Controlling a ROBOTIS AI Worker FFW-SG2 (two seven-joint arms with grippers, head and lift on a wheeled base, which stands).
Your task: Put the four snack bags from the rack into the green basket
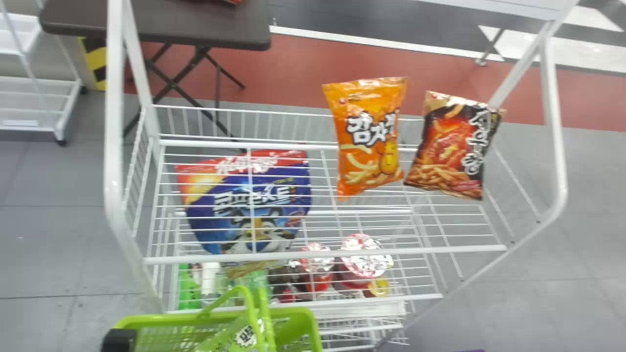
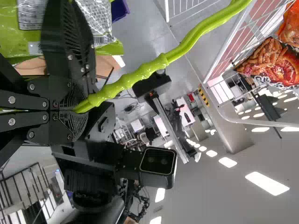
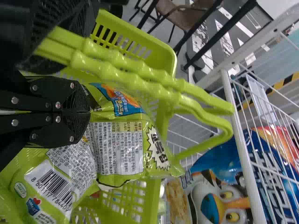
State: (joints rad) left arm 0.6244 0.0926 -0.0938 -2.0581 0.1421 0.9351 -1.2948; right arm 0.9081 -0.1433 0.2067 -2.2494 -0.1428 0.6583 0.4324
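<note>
Left gripper [image 2: 80, 108] clamps the handle [image 2: 145, 70], likely steadying green basket [image 1: 166, 320] by the wire rack [image 1: 430, 251] so right gripper [image 3: 88, 112], pinched on the green snack bag [image 3: 117, 149] inside, can settle it; 3 other bags [image 1: 369, 161] on rack.

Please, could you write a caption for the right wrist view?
The right gripper holding a green snack bag at the green basket, beside the white rack.

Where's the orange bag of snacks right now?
In the head view, the orange bag is right of centre, by the white rack's back rail, between the big blue bag to its left and the dark bag to its right.
</note>
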